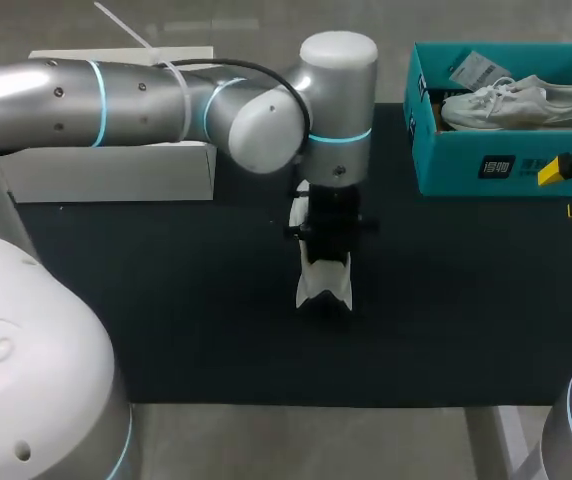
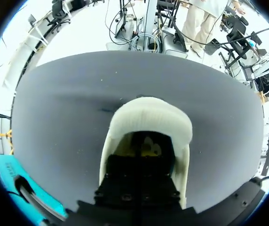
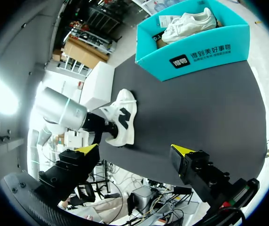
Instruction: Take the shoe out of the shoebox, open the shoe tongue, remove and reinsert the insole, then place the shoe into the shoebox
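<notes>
A white shoe [image 1: 323, 281] with a dark letter on its side [image 3: 122, 117] stands on the black mat in the middle of the table. My left arm comes down over it, and my left gripper [image 2: 147, 147] is shut with its yellow tips sunk inside the shoe's opening, just behind the padded heel collar [image 2: 148, 117]. What the tips touch inside is hidden. The teal shoebox [image 1: 466, 165] stands at the back right and holds a second white shoe [image 1: 516, 103]. My right gripper [image 3: 134, 149] is open and empty, hovering near the box's front corner [image 1: 569, 190].
A white box [image 1: 116, 170] lies at the back left of the mat, behind my left arm. A paper tag [image 1: 476, 70] rests in the shoebox beside the second shoe. Bare black mat [image 1: 166, 320] stretches in front of the shoe.
</notes>
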Robot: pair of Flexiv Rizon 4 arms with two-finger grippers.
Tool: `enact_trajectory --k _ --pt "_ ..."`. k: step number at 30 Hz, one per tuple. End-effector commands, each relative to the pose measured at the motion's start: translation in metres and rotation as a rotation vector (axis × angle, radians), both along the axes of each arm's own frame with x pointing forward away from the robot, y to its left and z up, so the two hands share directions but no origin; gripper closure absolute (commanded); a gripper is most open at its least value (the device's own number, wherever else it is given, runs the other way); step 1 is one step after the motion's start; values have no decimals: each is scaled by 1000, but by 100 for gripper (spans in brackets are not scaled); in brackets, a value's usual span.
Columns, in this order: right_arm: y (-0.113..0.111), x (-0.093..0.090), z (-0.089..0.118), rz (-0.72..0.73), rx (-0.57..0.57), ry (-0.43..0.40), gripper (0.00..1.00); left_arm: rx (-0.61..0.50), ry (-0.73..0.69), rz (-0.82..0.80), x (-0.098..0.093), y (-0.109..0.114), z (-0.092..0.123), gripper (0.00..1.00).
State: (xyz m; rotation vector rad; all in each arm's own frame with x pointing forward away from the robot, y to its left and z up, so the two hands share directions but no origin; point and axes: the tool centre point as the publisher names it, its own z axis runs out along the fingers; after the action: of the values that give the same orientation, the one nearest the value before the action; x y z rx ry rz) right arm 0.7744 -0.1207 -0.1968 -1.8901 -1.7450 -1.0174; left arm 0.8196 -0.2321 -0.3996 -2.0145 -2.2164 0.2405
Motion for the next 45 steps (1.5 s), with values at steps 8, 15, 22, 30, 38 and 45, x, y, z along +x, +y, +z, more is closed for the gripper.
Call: enact_trajectory --k 8,15,22,30,38,45 --pt "0 -1 0 -1 -2 1 0 -70 -97 -16 -7 -2 22 100" --pt "0 -1 0 -1 -2 1 0 -40 -81 -29 -15 1 -8 100" --pt "0 -1 0 -1 -2 1 0 -2 -73 -16 -17 1 -33 100" --pt "0 -1 0 -1 -2 1 0 -17 -95 -31 -9 -2 -7 100" --pt "0 -1 0 -1 -2 1 0 -1 -193 -4 17 9 5 100" --pt "0 -1 0 -1 -2 1 0 34 -193 -29 18 7 -26 100"
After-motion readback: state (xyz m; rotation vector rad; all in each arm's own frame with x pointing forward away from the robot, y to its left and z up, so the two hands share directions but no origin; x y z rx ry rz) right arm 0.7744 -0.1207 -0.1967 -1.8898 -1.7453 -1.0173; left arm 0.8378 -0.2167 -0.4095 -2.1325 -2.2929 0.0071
